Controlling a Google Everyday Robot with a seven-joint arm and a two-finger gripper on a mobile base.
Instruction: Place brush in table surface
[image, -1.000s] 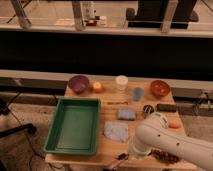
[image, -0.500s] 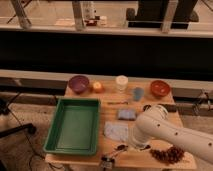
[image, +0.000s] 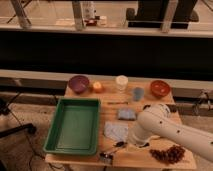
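Observation:
The brush has a slim black handle and a pale squarish head. It sticks out down-left from my gripper, low over the front edge of the table surface. The gripper is at the end of my white arm and is shut on the brush handle. It sits just in front of the blue cloth. I cannot tell whether the brush head touches the tabletop. The arm hides most of the gripper.
A green tray fills the table's left side. Along the back stand a purple bowl, an orange ball, a white cup, a blue cup and an orange bowl. A thin dark stick, a dark block and grapes lie nearby.
My arm has moved only a little near the table's front edge, carrying the brush with it. The brush is now in front of the blue cloth.

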